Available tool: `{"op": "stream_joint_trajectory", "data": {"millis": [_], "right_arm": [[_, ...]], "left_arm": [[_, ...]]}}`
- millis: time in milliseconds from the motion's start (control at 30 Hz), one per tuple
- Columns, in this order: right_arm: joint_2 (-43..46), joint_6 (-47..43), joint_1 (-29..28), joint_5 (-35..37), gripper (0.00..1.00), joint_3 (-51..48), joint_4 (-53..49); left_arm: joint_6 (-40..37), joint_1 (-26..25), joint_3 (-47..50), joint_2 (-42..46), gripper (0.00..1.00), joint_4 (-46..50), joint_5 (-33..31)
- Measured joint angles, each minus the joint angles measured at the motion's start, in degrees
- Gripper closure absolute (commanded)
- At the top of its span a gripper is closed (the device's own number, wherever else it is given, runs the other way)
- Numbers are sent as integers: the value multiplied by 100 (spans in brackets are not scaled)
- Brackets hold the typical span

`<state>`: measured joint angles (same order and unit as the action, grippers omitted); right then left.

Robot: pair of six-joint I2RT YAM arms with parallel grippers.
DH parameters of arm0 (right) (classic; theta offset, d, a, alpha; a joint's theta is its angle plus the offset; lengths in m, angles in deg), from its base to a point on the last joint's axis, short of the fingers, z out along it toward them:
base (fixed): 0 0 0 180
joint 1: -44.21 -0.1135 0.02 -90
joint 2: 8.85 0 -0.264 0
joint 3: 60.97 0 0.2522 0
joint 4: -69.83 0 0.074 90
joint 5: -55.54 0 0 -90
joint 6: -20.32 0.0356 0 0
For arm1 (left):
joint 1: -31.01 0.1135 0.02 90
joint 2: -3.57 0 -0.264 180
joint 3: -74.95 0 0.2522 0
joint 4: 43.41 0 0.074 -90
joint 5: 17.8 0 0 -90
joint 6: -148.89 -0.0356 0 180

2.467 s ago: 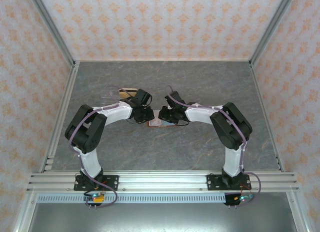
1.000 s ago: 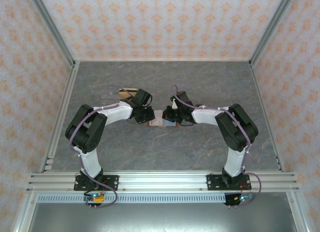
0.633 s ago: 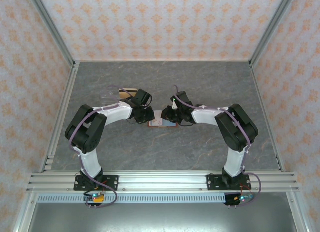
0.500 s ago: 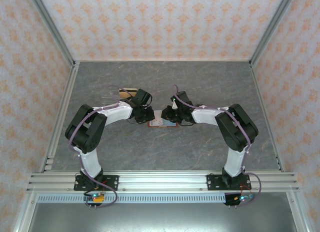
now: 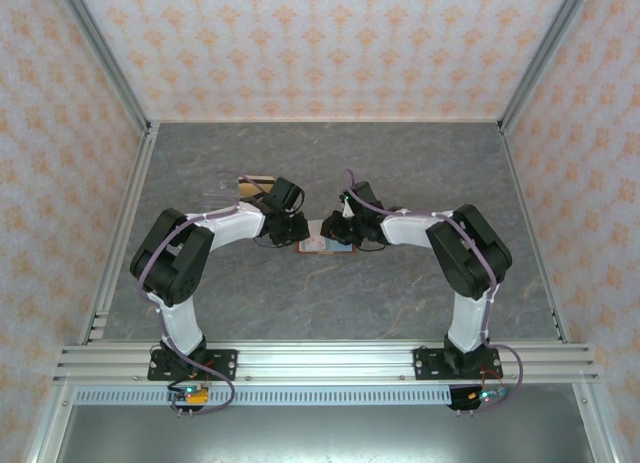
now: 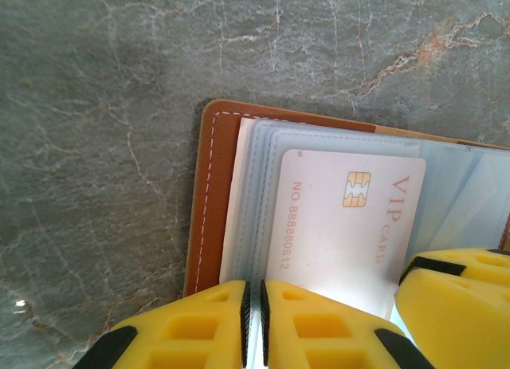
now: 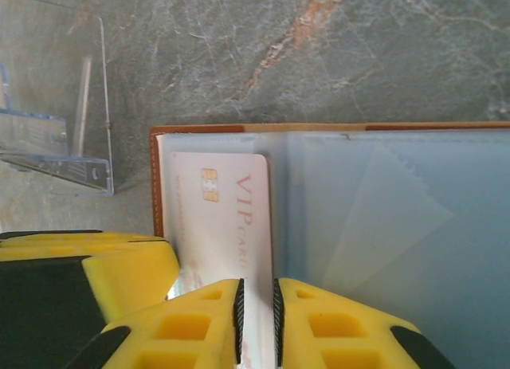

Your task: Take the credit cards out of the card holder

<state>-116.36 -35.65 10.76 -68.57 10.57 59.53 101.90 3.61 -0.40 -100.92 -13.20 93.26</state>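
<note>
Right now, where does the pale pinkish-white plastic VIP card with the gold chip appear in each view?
Top external: pale pinkish-white VIP card near picture centre.
Left wrist: right of centre.
Right wrist: left of centre.
Shared landmark: reddish-brown leather card holder, its edge just left of the card in both wrist views.

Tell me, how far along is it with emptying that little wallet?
Done: the card holder lies open. Now: the left end effector is slightly open over its left side while the right end effector is still open at the pale VIP card, which sits inside its pocket. Left: sliding that card out. A tan flat thing farther back may be a card already removed; too small to tell.
</note>
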Motion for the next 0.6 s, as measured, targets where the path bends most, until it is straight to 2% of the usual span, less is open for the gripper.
{"op": "stream_joint_trajectory", "data": {"millis": [100, 467, 600], "right_arm": [[-22, -2, 0, -2, 80, 20, -24], [-90, 46, 22, -109, 100, 61, -17], [-87, 42, 24, -107, 100, 59, 7]], "left_arm": [[2, 0, 0, 0, 87, 0, 2], [2, 2, 0, -2, 91, 7, 57], [2, 2, 0, -2, 91, 15, 57]]}}
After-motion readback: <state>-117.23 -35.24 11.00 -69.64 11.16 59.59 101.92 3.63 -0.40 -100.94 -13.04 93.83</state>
